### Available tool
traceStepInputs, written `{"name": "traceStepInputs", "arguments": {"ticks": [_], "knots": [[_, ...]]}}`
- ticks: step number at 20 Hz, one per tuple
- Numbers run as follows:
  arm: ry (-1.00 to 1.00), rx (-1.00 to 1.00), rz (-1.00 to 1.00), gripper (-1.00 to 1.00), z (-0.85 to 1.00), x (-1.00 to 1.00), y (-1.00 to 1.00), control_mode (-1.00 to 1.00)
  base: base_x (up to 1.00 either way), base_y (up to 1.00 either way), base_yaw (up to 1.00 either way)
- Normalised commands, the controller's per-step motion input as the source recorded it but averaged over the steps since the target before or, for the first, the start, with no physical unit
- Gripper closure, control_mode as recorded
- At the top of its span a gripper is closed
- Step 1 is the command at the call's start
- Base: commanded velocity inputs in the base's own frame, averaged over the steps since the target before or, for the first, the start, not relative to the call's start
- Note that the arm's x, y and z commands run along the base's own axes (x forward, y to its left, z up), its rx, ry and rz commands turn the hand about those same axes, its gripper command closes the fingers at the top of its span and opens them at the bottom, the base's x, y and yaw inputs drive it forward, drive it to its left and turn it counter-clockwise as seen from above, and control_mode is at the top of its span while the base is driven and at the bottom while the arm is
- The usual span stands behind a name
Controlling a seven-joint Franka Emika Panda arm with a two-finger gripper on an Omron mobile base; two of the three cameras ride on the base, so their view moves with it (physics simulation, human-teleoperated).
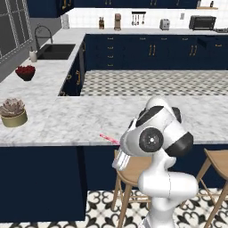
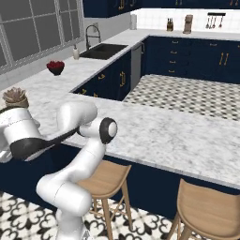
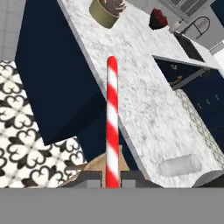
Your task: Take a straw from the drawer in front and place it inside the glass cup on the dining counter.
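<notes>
The straw (image 3: 112,122), striped red and white, stands up between my gripper's (image 3: 112,177) two dark fingertips, and the gripper is shut on its lower end. From the left base view the straw (image 1: 108,138) pokes out to the left of the hand, level with the front edge of the dining counter (image 1: 67,120). The glass cup (image 3: 180,165) is a small clear tumbler on the marbled counter top (image 3: 144,100), right of the straw in the hand view and apart from it. The drawer is out of view.
A potted succulent (image 1: 13,113) sits at the counter's left end and a dark bowl of red fruit (image 1: 25,72) sits beyond it. Wooden stools (image 2: 103,180) (image 2: 206,211) stand under the counter's overhang beside my arm. Patterned floor tiles (image 3: 26,140) lie below.
</notes>
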Motion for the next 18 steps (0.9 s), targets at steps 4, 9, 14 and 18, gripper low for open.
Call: {"name": "traceStepInputs", "arguments": {"ticks": [4,9,14,18], "knots": [[-0.2,0.41,-0.12,1.0,0.9,0.12,-0.14,-1.0,0.0,0.0,0.0],[0.0,0.45,-0.09,1.0,1.0,0.32,-0.5,-1.0,0.0,0.0,0.0],[-0.11,0.54,-0.14,1.0,0.83,0.11,-0.91,-1.0,0.0,0.0,0.0],[-0.15,0.53,-0.29,1.0,0.43,0.2,-1.0,-1.0,0.0,0.0,0.0]]}}
